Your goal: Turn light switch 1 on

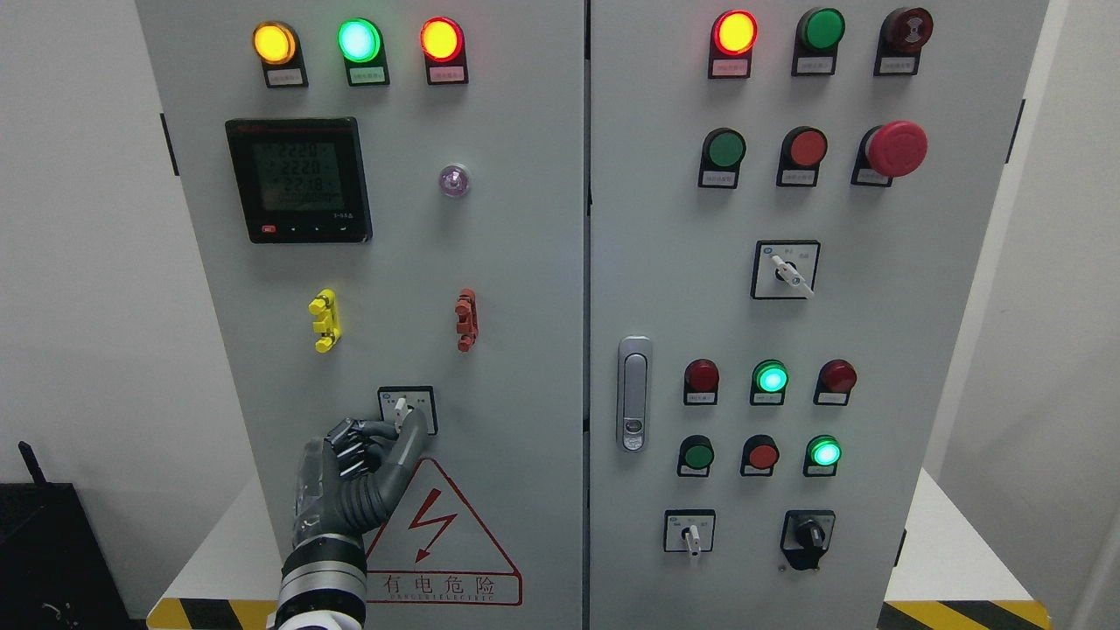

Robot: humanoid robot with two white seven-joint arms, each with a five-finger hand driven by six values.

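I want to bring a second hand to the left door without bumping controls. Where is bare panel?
Bare patches: between the yellow clip and red clip, and right of the red clip to the door seam. Crowded: around the selector switch, where the left hand reaches, and the top lamp row.

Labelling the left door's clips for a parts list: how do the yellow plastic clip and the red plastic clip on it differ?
The yellow plastic clip is bright yellow; the red plastic clip is dull brick red. The yellow one sits below the black digital meter, above the robot's left hand; the red one sits further right, below the small clear lamp. Both are upright, similar in size, at the same height.
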